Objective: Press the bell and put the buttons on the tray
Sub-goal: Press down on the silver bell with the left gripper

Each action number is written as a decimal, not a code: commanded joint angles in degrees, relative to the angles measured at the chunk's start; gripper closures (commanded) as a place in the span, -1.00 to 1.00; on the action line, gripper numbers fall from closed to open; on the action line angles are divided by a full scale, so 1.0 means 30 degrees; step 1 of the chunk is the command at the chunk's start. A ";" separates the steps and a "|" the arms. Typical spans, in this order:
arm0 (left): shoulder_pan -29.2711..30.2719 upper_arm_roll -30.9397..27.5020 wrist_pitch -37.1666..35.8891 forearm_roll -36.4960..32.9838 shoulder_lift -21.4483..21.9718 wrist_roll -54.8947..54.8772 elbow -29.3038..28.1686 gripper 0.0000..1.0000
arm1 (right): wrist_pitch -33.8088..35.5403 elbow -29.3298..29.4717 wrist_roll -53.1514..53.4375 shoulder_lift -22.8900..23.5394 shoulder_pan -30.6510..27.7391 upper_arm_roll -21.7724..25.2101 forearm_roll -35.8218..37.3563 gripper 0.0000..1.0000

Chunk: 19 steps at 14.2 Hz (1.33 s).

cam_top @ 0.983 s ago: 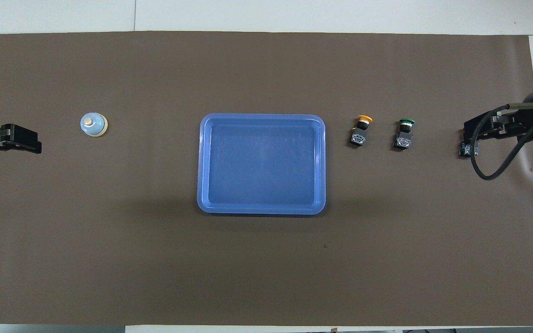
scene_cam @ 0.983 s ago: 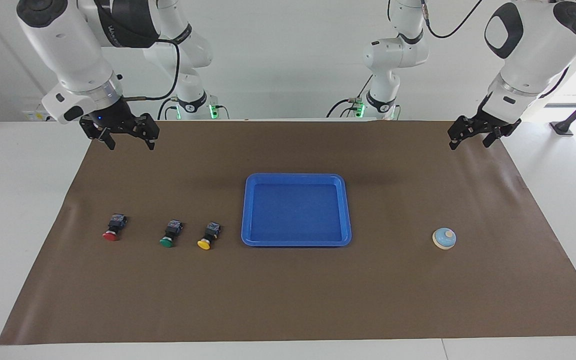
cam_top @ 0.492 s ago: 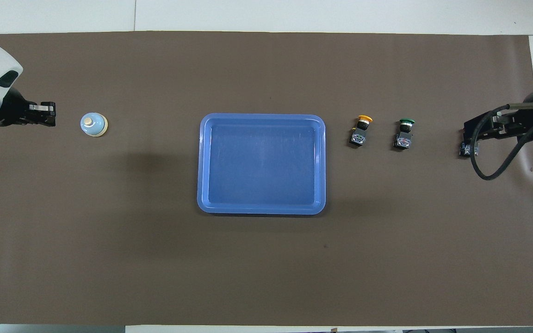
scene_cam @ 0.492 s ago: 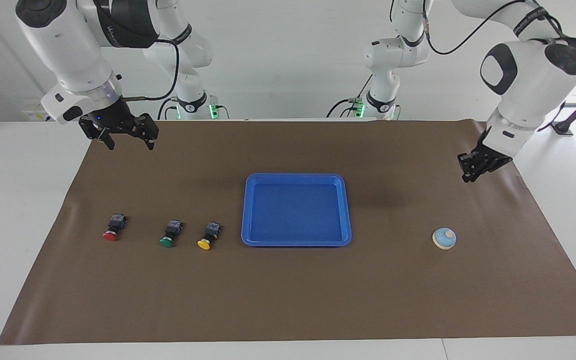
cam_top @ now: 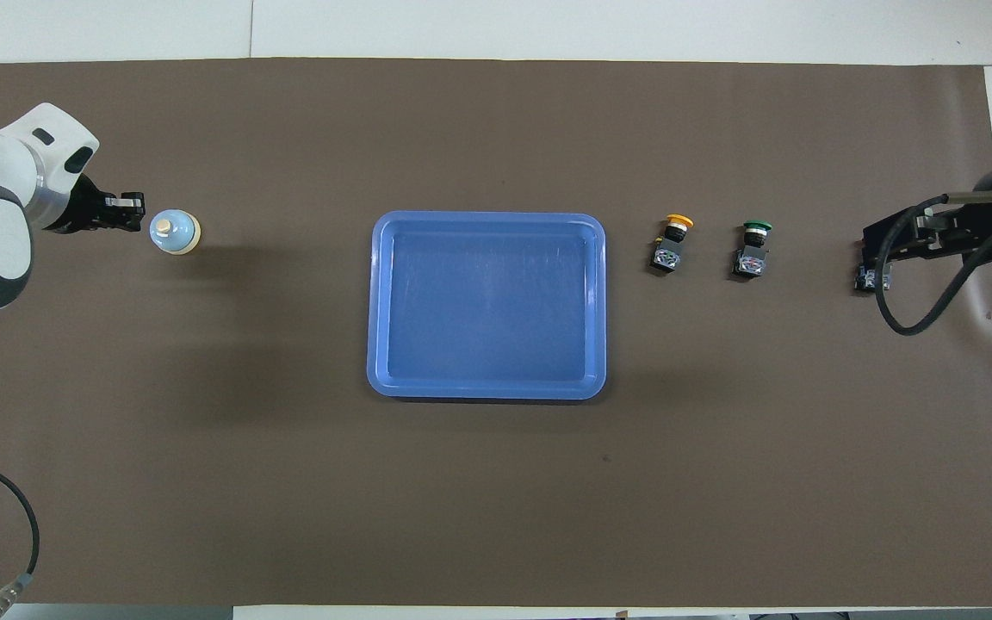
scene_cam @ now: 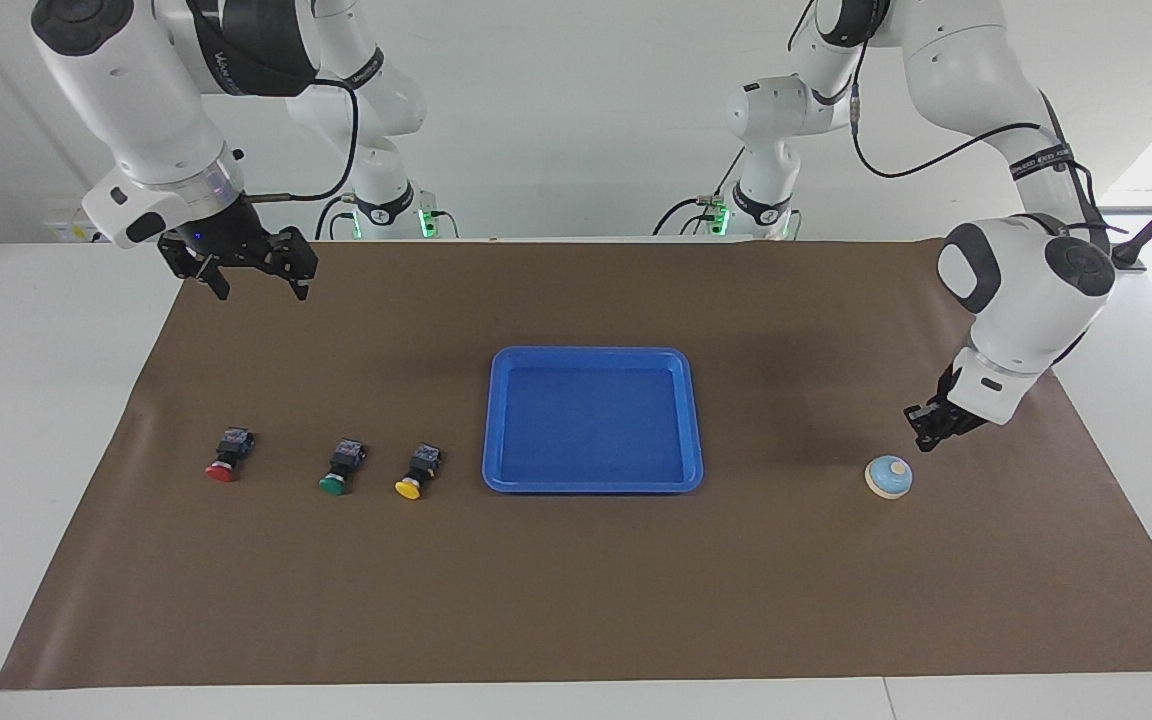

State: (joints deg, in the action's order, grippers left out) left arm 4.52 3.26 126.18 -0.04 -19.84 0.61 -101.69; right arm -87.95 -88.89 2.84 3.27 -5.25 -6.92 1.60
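Light-blue domed bell (scene_cam: 889, 477) with its cream knob sits on the bench toward the left arm's end, the left claw (scene_cam: 921, 428), fingers pinched together for pressing, poised just beside it, while the right claw (scene_cam: 254, 282) waits spread wide.

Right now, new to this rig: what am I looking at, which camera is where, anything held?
Two white robot arms with two-finger grippers work at a table covered by a brown mat. One picture faces the robots from across the table; the other looks steeply down from above their end.

On the mat: a blue tray in the middle, bare inside; a bell toward the left arm's end; red, green and yellow buttons toward the right arm's end.

The left gripper hangs just above the mat beside the bell, apart from it. The right gripper waits open, high. Nothing is held.
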 commanded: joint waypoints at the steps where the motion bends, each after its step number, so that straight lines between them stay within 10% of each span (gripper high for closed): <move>1: -0.0072 -0.0002 0.0596 -0.0222 0.0081 0.0117 -0.0350 1.00 | -0.0099 -0.0458 -0.0330 -0.0386 -0.0301 -0.0155 -0.0181 -1.00; 19: -0.0219 -0.0031 0.4406 -0.0222 -0.0798 0.0265 -0.2284 1.00 | -0.0099 -0.0458 -0.0331 -0.0386 -0.0301 -0.0155 -0.0181 -1.00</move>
State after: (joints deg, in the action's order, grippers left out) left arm 4.09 3.47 136.36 -0.04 -21.49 0.80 -105.82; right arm -87.95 -88.92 2.84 3.27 -5.25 -6.92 1.60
